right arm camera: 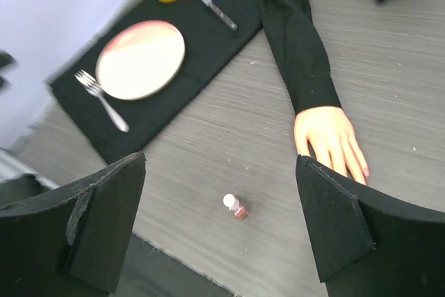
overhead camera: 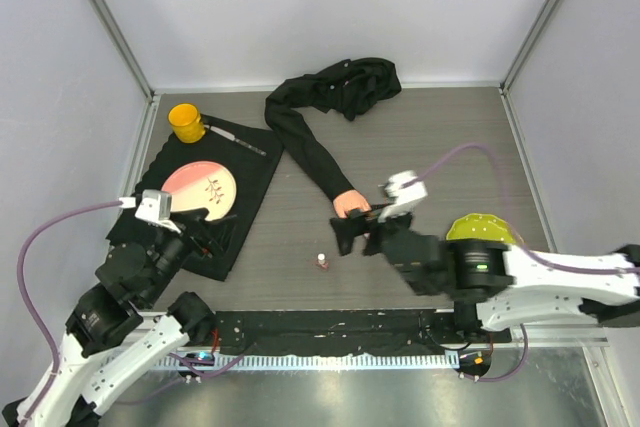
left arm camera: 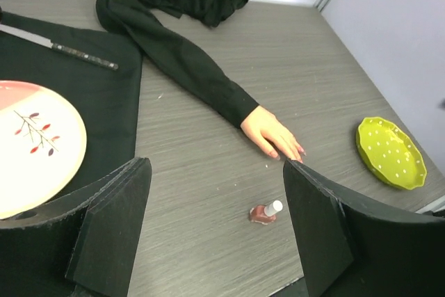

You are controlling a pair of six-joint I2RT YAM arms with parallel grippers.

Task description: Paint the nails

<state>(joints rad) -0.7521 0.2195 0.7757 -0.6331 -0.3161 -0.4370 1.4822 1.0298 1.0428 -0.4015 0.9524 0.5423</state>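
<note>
Nails (left arm camera: 297,149): tiny pinkish-red tips on the five fingers of the hand (left arm camera: 270,131). It lies palm down mid-table, fingers pointing at the near edge, with the bottle (left arm camera: 265,213) near them.
Look: pale peach hand, and a black sleeve (left arm camera: 188,67) trailing off to a heap by the far wall. The nails are too small for us to say if the colour is even.
Handling: we reckon the nails are hard and slick, with nothing to grab. The hand is probably light and might skid under a brush.
Grip: we'd pin the hand at the wrist or knuckles and take the bottle by its body.
Left gripper (left arm camera: 217,193): spread wide, empty, over the mat (overhead camera: 250,162).
Right gripper (right arm camera: 221,172): spread wide too, empty, hovering just beside the fingers.
</note>
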